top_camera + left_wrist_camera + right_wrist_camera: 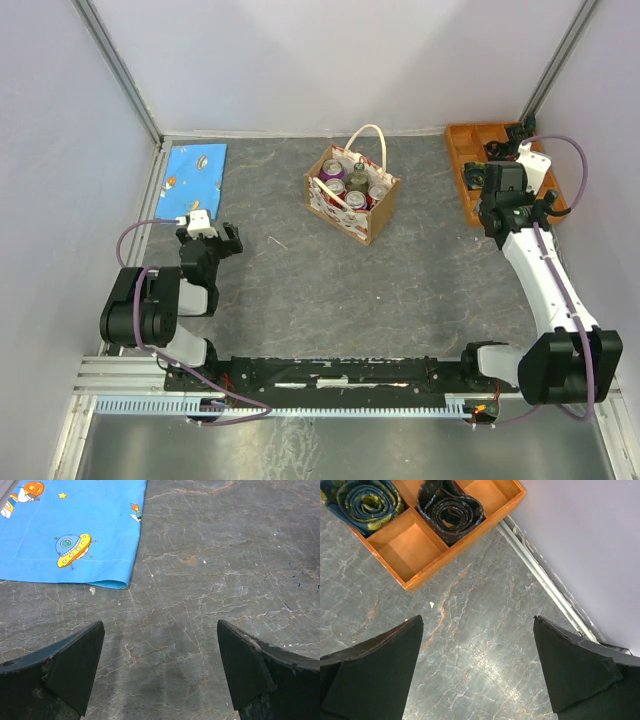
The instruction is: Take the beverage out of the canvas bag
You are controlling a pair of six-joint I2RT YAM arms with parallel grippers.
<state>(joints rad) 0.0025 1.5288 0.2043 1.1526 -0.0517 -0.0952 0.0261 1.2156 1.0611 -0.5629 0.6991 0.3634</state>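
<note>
The canvas bag (352,196) stands upright at the table's middle back, tan-brown with cream handles and a whitish printed side. Several beverage cans (345,186) stand inside it, tops showing. My left gripper (208,238) is open and empty at the left, well away from the bag; in the left wrist view (160,670) only bare table lies between its fingers. My right gripper (520,205) is open and empty at the far right beside the orange tray; in the right wrist view (477,665) it hovers over bare table.
An orange compartment tray (478,170) sits at the back right, holding rolled dark cloths (451,508) in the right wrist view. A blue printed cloth (193,177) lies flat at the back left, also in the left wrist view (75,530). White walls enclose the table.
</note>
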